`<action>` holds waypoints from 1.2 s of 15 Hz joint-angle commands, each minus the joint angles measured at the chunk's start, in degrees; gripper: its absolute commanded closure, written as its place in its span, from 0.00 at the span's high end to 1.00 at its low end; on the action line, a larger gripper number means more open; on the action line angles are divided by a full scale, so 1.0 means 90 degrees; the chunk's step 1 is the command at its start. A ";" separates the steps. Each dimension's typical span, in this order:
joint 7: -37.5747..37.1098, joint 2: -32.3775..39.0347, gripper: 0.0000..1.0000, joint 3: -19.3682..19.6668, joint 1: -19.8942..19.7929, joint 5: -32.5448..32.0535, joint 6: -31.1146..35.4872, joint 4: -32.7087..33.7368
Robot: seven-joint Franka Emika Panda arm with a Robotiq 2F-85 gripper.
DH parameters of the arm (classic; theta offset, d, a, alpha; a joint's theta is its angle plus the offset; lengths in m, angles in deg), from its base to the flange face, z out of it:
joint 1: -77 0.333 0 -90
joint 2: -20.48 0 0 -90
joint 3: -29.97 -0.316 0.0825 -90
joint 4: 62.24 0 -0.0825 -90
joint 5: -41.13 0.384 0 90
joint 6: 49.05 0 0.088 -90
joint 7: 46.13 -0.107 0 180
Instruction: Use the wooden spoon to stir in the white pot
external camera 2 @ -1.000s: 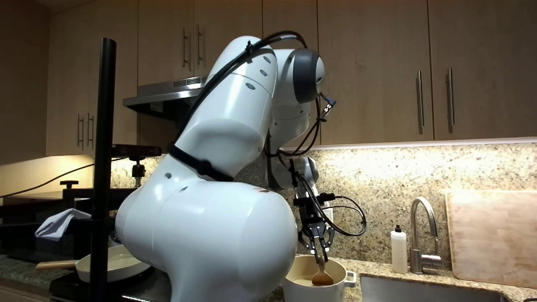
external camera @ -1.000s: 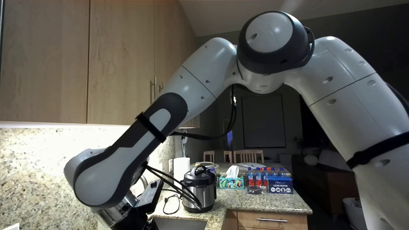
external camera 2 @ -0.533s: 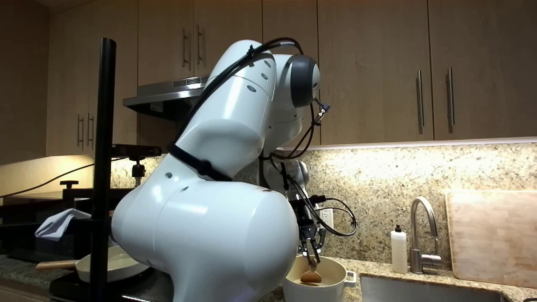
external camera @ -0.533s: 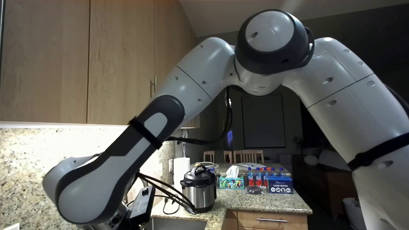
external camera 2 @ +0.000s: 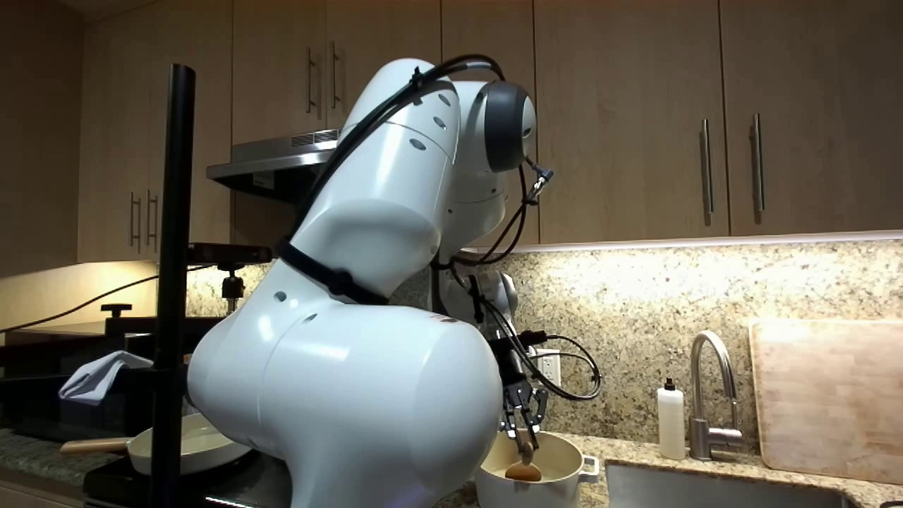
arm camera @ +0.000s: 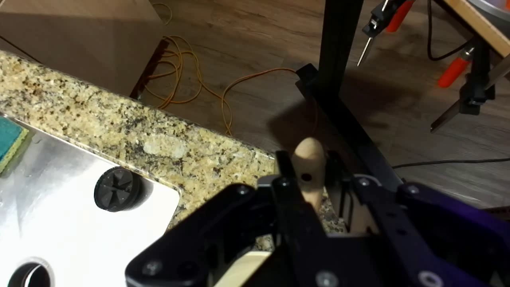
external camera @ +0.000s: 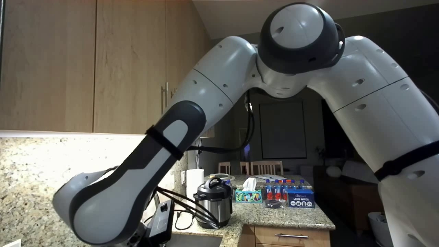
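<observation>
In an exterior view the white pot [external camera 2: 528, 495] stands on the counter just left of the sink. Inside it, the wooden spoon [external camera 2: 523, 471] points bowl-down, its head below the pot's rim near the middle. My gripper [external camera 2: 528, 444] is directly above, shut on the spoon's handle. The wrist view shows the rounded handle end [arm camera: 309, 159], with a small hole, squeezed between the two fingertips of the gripper [arm camera: 310, 164]. A strip of the white pot's rim [arm camera: 243, 268] shows beneath the gripper there. What the pot contains is hard to make out.
Right of the pot are the sink [external camera 2: 726, 487], a faucet [external camera 2: 712, 395], a soap bottle [external camera 2: 671, 421] and a cutting board [external camera 2: 829, 402]. A pan [external camera 2: 190, 451] and a black pole [external camera 2: 175, 282] stand left. A pressure cooker [external camera: 214, 206] sits on the far counter.
The gripper and spoon have shifted left within the pot in an exterior view, most of it in the first half second. Since then the arm's elbow has risen slightly, and the spoon's head looks turned.
</observation>
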State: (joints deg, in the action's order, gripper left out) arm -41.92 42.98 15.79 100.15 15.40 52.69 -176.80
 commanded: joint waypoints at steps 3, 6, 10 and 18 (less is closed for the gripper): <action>-0.0136 -0.0708 0.09 0.0028 -0.0289 0.0007 0.0089 -0.0612; -0.0093 -0.0749 0.09 0.0069 -0.0397 -0.0035 0.0006 -0.0485; 0.0002 -0.0479 0.09 0.0061 -0.0350 -0.0184 -0.0226 -0.0037; 0.0265 0.0151 0.09 -0.0034 -0.0097 -0.0467 -0.0470 0.0765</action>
State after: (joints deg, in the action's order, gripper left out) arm -41.44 42.28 15.97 98.45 13.00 50.78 -172.59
